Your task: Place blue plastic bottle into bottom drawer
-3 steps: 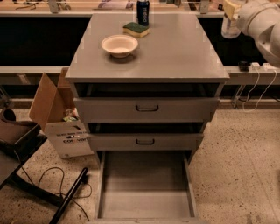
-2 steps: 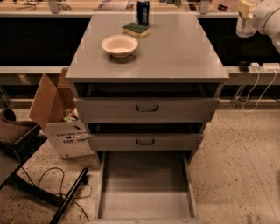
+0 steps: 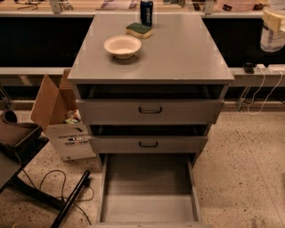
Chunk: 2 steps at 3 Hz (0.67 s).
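The blue plastic bottle point(image 3: 271, 39), clear with a pale label, hangs in the air at the far right edge, level with the cabinet top and well to the right of it. My gripper point(image 3: 273, 20) is beside it at the frame edge, shut on it; most of the arm is out of view. The bottom drawer point(image 3: 147, 191) is pulled out toward me at the foot of the grey cabinet, its plain grey floor bare. The bottle is far above and to the right of the drawer.
On the cabinet top point(image 3: 178, 53) stand a white bowl point(image 3: 122, 45), a green sponge point(image 3: 139, 30) and a dark blue can point(image 3: 146, 12). The two upper drawers point(image 3: 149, 110) are slightly open. A cardboard box point(image 3: 62, 122) and cables lie at the left. A power strip point(image 3: 267, 67) is at the right.
The arm with the bottle has moved to the right, so that only the gripper and the bottle remain in view at the edge. The cabinet and drawers have not changed.
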### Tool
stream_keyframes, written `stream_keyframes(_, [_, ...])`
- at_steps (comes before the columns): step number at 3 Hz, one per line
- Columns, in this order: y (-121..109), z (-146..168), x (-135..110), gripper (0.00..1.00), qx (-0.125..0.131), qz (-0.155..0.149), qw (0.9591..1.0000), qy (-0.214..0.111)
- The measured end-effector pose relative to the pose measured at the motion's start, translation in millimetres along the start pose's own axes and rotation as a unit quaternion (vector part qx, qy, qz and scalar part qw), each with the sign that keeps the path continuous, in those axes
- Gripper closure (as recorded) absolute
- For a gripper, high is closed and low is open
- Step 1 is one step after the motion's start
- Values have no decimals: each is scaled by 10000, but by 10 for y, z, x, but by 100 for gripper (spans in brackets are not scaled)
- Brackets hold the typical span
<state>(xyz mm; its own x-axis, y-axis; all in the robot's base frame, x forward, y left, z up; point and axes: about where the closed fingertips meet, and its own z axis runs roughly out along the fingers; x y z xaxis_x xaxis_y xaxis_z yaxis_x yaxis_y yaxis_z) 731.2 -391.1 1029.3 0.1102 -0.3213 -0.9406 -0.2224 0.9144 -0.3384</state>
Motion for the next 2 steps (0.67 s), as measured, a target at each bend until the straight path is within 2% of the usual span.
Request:
stream_keyframes(1, [217,-398,53,100,-811,189,9959,-358])
stream_keyframes(2, [503,-469,182,100,-1442,524,9845,-852])
